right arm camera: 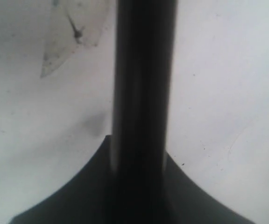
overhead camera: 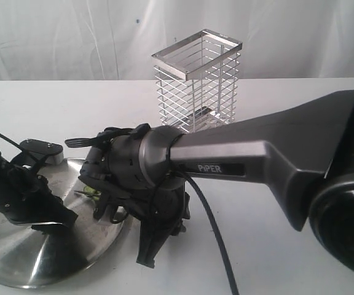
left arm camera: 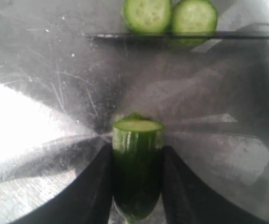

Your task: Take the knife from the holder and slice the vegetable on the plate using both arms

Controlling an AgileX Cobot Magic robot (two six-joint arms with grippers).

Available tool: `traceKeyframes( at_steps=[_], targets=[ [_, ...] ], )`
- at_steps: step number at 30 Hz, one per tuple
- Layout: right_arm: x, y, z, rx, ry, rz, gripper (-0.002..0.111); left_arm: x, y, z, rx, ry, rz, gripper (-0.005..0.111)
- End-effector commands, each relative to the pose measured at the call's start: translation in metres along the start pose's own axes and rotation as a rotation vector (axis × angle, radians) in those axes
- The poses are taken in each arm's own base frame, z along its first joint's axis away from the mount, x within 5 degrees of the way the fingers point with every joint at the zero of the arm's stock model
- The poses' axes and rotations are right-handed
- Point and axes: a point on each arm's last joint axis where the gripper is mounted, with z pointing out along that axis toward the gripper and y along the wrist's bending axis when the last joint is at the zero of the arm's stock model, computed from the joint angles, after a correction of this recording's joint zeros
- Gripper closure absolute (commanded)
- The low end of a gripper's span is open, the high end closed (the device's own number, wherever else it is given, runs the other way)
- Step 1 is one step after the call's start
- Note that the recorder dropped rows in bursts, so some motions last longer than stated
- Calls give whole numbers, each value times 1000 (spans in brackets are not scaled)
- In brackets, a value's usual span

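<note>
Spanning the exterior view from the right, the right arm [overhead camera: 257,150] ends just right of the plate [overhead camera: 17,258], beside the left arm [overhead camera: 11,190]. The holder [overhead camera: 196,83] stands behind them on the table [overhead camera: 275,246]. In the left wrist view the left gripper [left arm camera: 138,156] pinches the vegetable [left arm camera: 137,140], its cut face toward the knife [left arm camera: 172,35], whose blade lies across the plate. Two slices [left arm camera: 147,14] sit just beyond the blade. The right wrist view is blurred: the right gripper [right arm camera: 139,158] seems clamped around a black bar, probably the knife's handle.
</note>
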Motion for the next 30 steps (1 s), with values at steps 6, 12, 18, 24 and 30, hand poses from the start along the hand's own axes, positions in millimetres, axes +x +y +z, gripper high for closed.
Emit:
traceKeyframes(
  at_steps=[6,12,18,24,30],
  targets=[
    [-2,-6,-19,-55,-135,84,108,2,-2,0,7,6,-17,63],
    [-1,-3,-20,-84,-127,99,108,-3,-7,-24,-2,-84,2,46],
    [-5,2,-22,-149,-164,132,108,-5,-14,-57,-2,-183,28,40],
    [-11,8,-24,-226,-228,150,108,-5,-21,-94,-19,-319,40,40],
    [-21,12,-26,-278,-326,173,108,0,-24,-100,-4,-318,10,40]
  ],
)
